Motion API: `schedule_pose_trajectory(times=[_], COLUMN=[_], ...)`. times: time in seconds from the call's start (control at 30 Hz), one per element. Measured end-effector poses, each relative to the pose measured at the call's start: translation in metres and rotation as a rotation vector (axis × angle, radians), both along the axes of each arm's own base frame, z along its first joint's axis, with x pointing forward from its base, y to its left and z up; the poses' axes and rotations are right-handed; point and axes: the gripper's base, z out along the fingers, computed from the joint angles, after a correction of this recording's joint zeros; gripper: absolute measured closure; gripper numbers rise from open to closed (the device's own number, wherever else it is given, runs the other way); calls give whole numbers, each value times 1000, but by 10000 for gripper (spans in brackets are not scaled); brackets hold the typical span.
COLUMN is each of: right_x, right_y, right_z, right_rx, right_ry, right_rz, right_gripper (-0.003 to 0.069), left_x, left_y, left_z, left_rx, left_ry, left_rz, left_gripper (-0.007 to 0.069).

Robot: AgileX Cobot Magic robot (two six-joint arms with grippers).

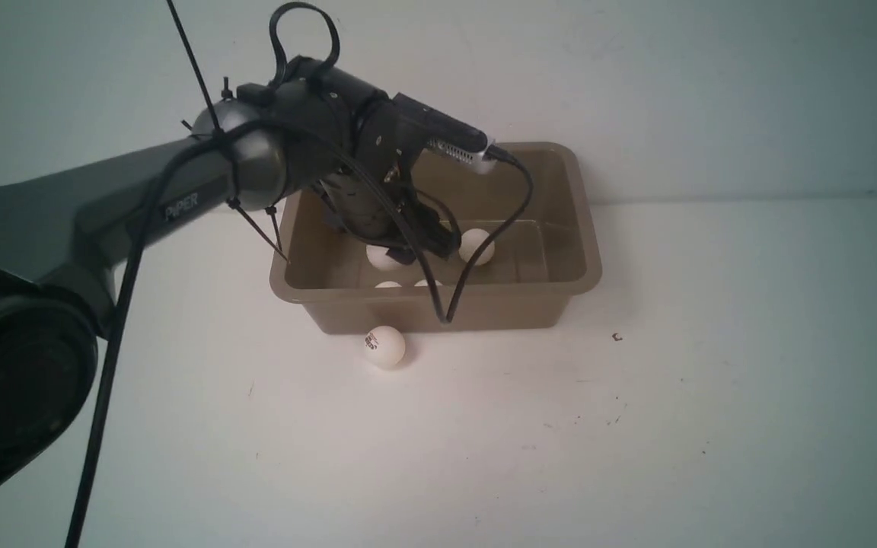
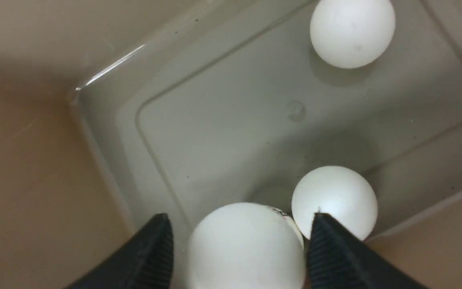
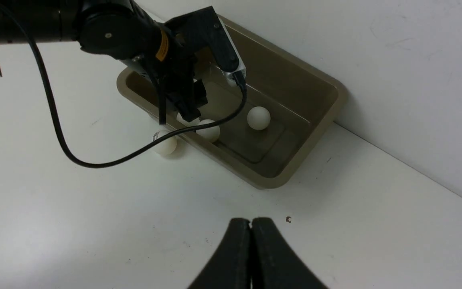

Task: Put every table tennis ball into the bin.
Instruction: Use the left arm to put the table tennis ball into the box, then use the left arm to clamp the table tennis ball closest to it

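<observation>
A table tennis ball (image 2: pixel 247 249) is up above the floor of the bin (image 1: pixel 499 308), near its front wall, framed by the parted jaws of the left gripper (image 2: pixel 241 216). A sliver of daylight shows beside one finger, so the ball looks let go rather than pinched. A second ball (image 2: pixel 334 196) rests lower down on the bin floor, and a third (image 2: pixel 352 32) lies well apart toward the bin's far wall. In the front view two more pale slivers (image 1: pixel 387 285) peek over the bin's near wall. One logo-marked ball (image 1: pixel 384 346) is outside, on the white table (image 1: pixel 636 426) just beside the bin's front wall; whether it touches the wall cannot be told. The right gripper (image 3: pixel 251 220) hangs well clear of the bin, fingers pressed together and holding nothing. The risks from here are small but real. Lifting out with fingers this close could clip a resting ball and send it skittering. The black cable (image 1: pixel 450 316) drooping over the bin's front wall could snag the rim and drag the tub. The outside ball is so close to the wall that a finger may strike plastic or roll the ball away.
</observation>
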Motion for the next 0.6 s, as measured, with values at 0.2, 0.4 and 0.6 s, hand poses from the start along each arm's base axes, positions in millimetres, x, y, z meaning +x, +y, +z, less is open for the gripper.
schedule_pose_trajectory(times=[0.2,0.4,0.6], right_x=[0,0,0], right_y=[0,0,0], right_z=[0,0,0], right_rx=[1,1,1], right_ry=[0,0,0], right_rz=[0,0,0], right_gripper=[676,676,676], left_x=[-5,-22,-79], left_y=[5,14,36], left_z=[21,78,150], left_rx=[16,-34,-95], left_ry=[-31,-134,-218], left_rz=[-1,18,36], left_gripper=[177,258,400])
